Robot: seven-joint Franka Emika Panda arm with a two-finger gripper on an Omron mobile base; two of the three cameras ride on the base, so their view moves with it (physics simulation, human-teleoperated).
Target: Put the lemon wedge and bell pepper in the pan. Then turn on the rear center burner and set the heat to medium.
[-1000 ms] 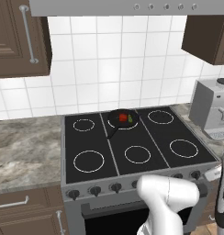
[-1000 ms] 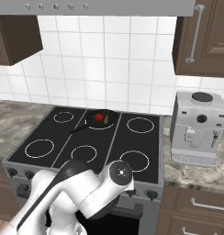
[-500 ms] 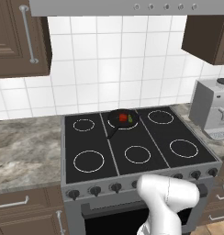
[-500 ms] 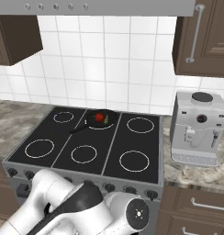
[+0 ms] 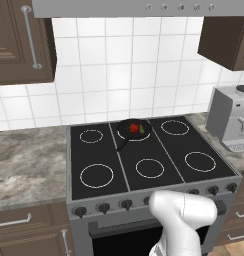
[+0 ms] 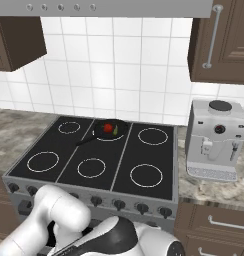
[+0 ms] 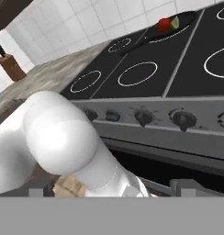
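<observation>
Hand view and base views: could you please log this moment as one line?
pan: rear center burner | bell pepper, lemon wedge: in pan | knobs: untouched

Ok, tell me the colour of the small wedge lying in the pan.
Yellow-green. The lemon wedge lies beside the red bell pepper in the black pan; clearest in the hand view.

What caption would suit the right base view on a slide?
Black pan holding a red bell pepper and lemon wedge sits on the rear center burner, beside a grey coffee machine.

Pan point(image 7: 171, 26) on black cooktop point(image 7: 192, 69) holds bell pepper point(image 7: 164, 24), lemon wedge point(image 7: 175, 22); knobs point(image 7: 143, 116) below.
</observation>
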